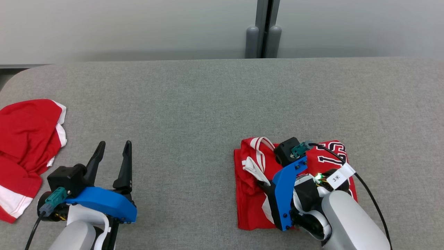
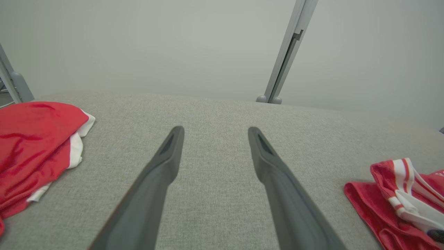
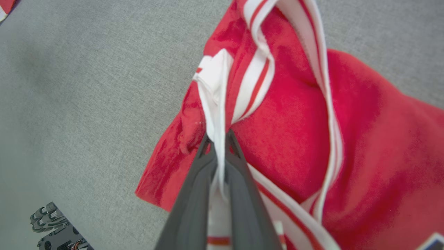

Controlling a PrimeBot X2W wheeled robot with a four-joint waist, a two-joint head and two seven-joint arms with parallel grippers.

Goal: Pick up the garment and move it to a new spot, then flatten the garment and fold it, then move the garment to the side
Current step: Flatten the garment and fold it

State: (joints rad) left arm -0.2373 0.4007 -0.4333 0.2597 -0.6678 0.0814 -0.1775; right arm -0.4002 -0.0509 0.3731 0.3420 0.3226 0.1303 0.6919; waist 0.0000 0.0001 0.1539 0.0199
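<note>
Nearest, on the right side of the table [image 1: 194, 104], the right gripper [image 3: 216, 140] is closed tight on a strip of white trim [image 3: 215, 86] belonging to the red jersey [image 1: 253, 205]. Its two dark fingers are pressed together with the cloth drawn up thin between them. The jersey lies in a roughly square, folded-looking bundle near the front right, with black-and-white numerals showing at its far right corner.

It is probably light, limp and fairly slick. Pulled by that one strip, the loose upper layer is likely to peel away and spoil the fold. A hold through all the layers at the left edge, or a low slide across the table, would seem safer.

On the near left, the left gripper [image 1: 114, 146] hovers with its fingers spread wide and nothing between them.

A little farther, at the left edge, a second red garment [image 1: 24, 139] with white trim lies crumpled, partly out of the head view.

Between the two garments and beyond them, the grey cloth surface lies open as far as the rounded far edge, backed by a pale wall [image 1: 138, 27] and a grey post [image 1: 263, 31].
</note>
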